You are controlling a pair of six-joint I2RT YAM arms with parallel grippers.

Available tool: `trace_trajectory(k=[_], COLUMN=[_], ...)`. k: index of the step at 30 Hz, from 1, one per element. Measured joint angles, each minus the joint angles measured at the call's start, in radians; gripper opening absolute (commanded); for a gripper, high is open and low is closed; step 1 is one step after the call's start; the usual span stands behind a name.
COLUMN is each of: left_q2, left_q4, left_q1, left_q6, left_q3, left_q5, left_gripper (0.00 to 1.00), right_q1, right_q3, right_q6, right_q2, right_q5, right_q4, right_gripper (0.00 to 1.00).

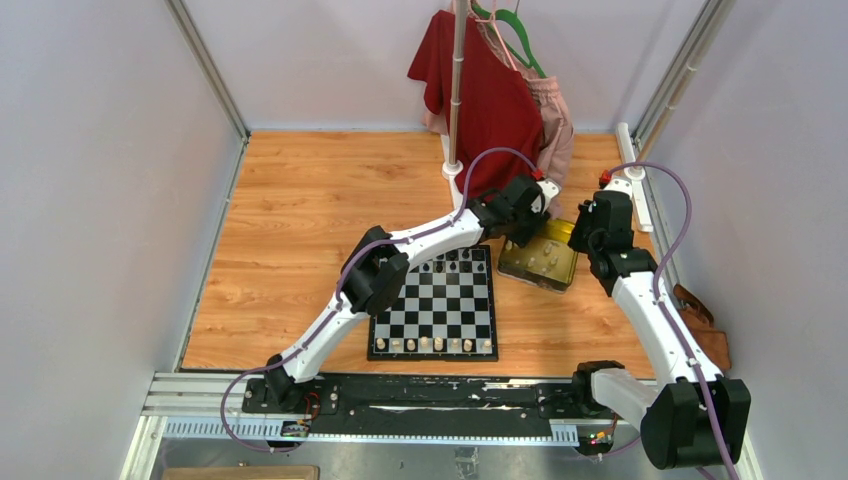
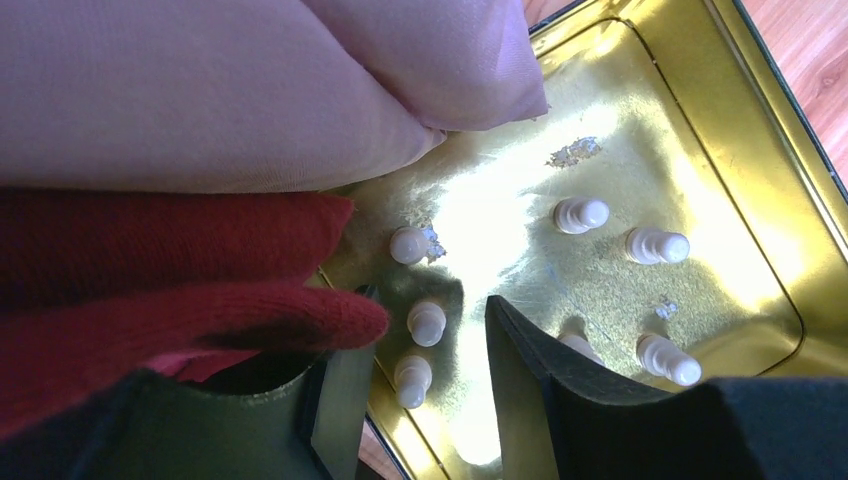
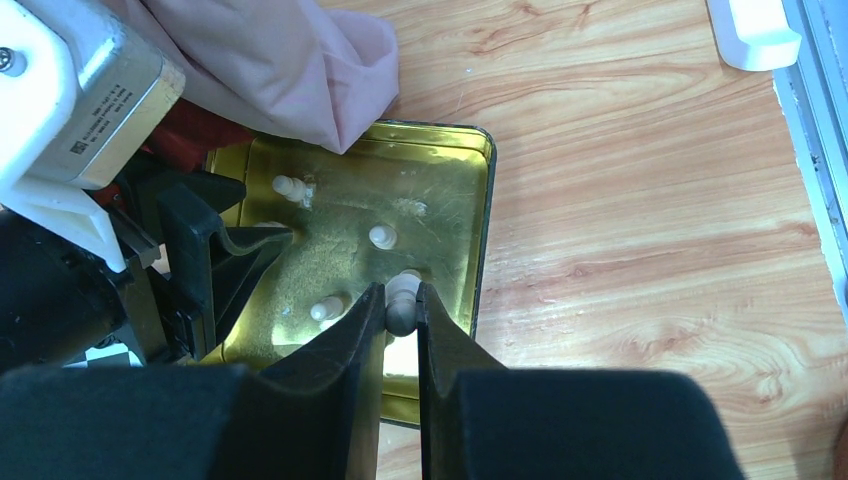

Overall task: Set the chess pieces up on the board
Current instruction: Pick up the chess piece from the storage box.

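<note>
The checkered board [image 1: 432,305] lies mid-table, with a few black chessmen [image 1: 452,266] on its far rows and several cream chessmen [image 1: 436,344] along its near row. The gold tin [image 1: 540,264] to its right holds several loose cream chessmen [image 2: 581,214]. My left gripper [image 2: 430,350] is open low inside the tin, with two cream pieces [image 2: 427,322] between its fingers, untouched; it also shows in the top view [image 1: 525,228]. My right gripper [image 3: 401,300] is shut on a cream pawn [image 3: 401,308] over the tin's [image 3: 455,190] near right corner.
A red shirt [image 1: 490,95] and pink garment [image 1: 556,130] hang from a rack pole [image 1: 458,90] behind the tin; the cloth drapes over my left gripper [image 2: 200,290] and the tin's far edge. A white bracket [image 3: 752,30] sits by the right wall.
</note>
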Motion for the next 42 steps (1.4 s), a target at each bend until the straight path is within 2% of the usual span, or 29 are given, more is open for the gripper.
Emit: trace_trajectory(k=[14,32,42], left_q2=[0.000,0.000,0.015], left_q4=[-0.071,-0.116,-0.128], left_q1=[-0.003,-0.025,-0.025], left_q6=[-0.022,-0.019,-0.019], left_q3=[0.001,0.006,0.023], left_q5=[-0.039,-0.168,-0.188], left_gripper=[0.45,0.41,0.33], right_q1=[0.000,0.000,0.000], right_q3=[0.000,0.000,-0.003], right_q6=[0.000,0.000,0.001], right_q2=[-0.007,-0.024,-0.022], right_q5=[-0.011,-0.015,-0.022], right_q4=[0.003,0.023,0.032], right_gripper=[0.00,0.00,0.00])
